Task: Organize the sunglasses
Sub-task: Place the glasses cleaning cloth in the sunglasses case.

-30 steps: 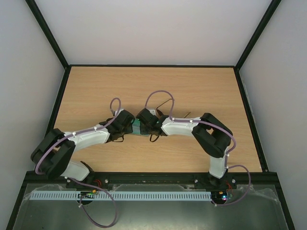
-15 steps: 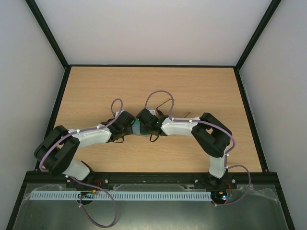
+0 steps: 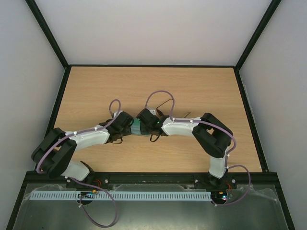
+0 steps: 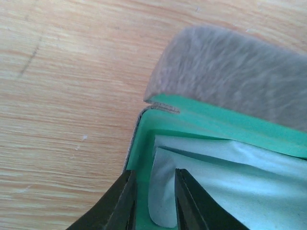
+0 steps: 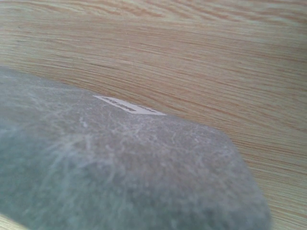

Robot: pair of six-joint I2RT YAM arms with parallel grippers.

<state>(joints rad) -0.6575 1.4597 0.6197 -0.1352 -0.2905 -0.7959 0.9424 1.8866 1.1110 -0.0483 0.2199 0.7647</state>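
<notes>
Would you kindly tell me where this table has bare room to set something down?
Bare wood: the far half of the table, between its back edge and the left arm and right arm; also the near strip between their bases. The middle is crowded: both arms meet over the open grey case, sunglasses just behind.

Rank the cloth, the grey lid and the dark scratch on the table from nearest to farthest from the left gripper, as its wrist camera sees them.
1. Cloth: right at the left gripper, lower right.
2. Lid: raised beyond the cloth, upper right.
3. Scratch: on the bare table, far upper left.
</notes>
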